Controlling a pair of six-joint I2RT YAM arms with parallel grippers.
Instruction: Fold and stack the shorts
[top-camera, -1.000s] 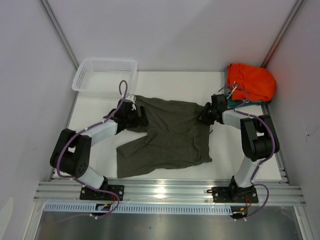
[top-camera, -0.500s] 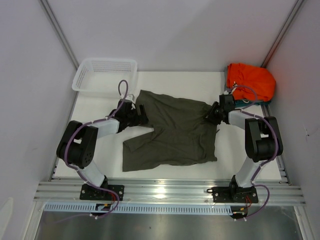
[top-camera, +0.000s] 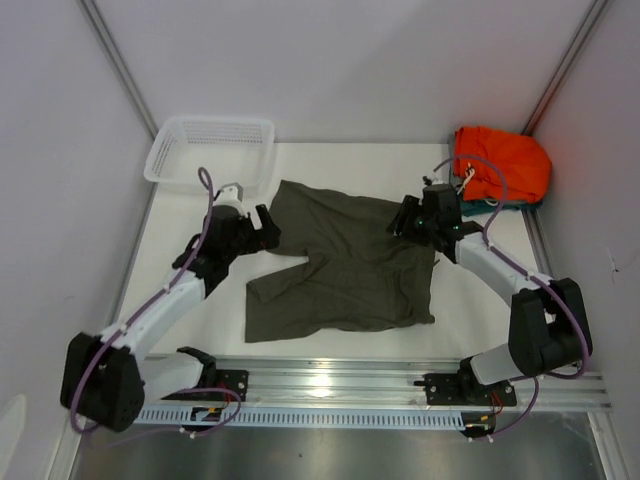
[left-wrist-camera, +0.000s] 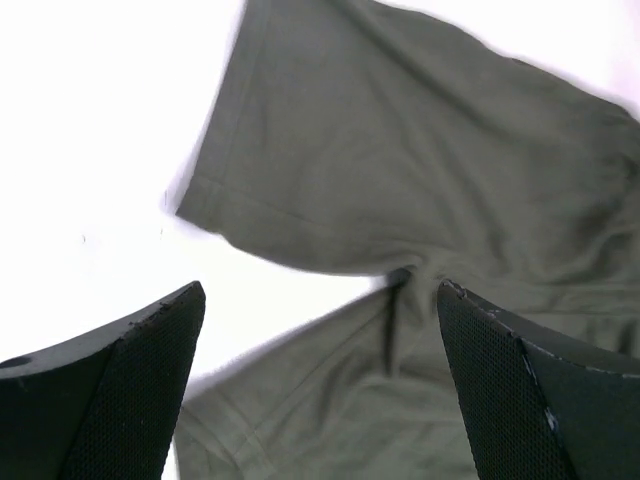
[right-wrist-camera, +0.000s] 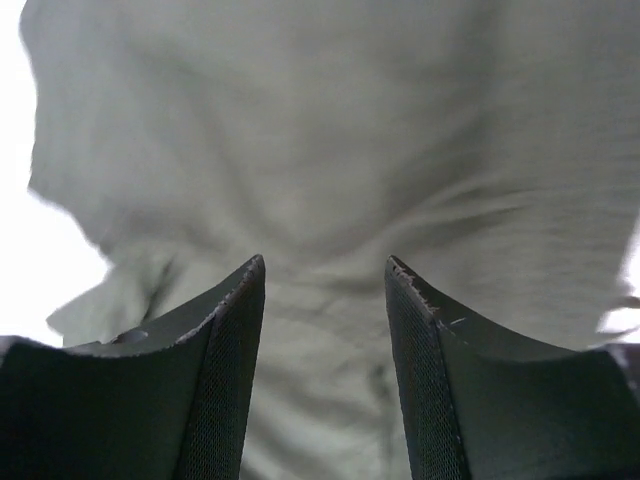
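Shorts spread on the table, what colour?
The shorts are plain olive green; the top external view shows it best.

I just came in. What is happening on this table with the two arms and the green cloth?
Two robot arms work on olive-green cloth shorts, spread flat on the white table. The left gripper hovers open by the legs, the right gripper open over the waist end; neither holds the cloth. No fold is made yet. A bright orange garment lies in the far right corner.

The olive shorts (top-camera: 345, 265) have slid rightward and spread flatter, the left gripper (top-camera: 264, 224) has lifted clear of them, and the right gripper (top-camera: 400, 222) has opened and risen.
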